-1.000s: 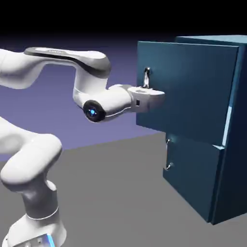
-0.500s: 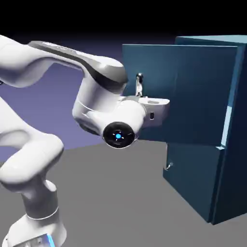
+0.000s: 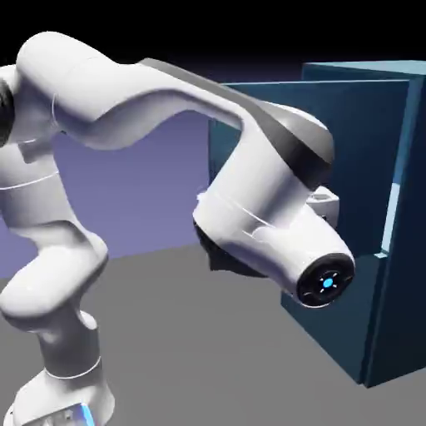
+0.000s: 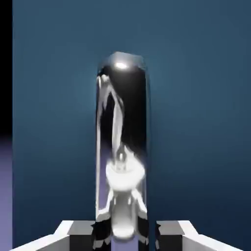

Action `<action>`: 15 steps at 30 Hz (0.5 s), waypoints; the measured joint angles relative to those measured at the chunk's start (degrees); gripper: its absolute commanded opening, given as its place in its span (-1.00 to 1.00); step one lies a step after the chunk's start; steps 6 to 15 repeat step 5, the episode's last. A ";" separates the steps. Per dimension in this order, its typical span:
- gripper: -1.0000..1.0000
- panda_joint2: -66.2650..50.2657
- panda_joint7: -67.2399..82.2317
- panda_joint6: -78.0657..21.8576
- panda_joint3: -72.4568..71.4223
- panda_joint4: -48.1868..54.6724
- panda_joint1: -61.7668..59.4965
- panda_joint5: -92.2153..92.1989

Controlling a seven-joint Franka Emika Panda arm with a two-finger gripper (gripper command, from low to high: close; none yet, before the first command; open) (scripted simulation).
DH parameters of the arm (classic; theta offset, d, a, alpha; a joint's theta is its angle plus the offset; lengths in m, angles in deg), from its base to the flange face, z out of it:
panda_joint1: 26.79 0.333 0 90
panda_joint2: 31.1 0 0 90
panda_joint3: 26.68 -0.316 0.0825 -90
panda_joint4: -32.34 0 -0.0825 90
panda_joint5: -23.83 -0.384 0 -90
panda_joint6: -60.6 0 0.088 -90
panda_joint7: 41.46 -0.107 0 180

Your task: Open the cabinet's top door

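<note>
Here, the cabinet [image 3: 399,216] is seen toward 3 o'clock in the exterior view, standing on the grey floor [image 3: 208,349]. Its top door [image 3: 366,141] is swung partly out from the body, its free edge lying toward 9 o'clock behind the arm. Much of the door and the hand is hidden there by the white arm [image 3: 250,200]. In the hand view, the silver handle [image 4: 122,147] is shown upright against the blue panel, and the gripper [image 4: 122,230] has its jaws closed on the handle's lower part at 6 o'clock.
</note>
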 measured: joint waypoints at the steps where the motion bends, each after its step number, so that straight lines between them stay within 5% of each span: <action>1: -1.00 -1.84 0.73 -1.77 0.26 2.08 -0.03 0.54; 3: -1.00 -5.46 2.16 -5.17 0.15 6.26 -0.71 1.50; 4: 1.00 -6.70 2.66 -6.33 0.45 7.73 -0.58 1.82; 15: 1.00 -6.71 2.62 -6.29 0.55 7.73 -0.40 1.76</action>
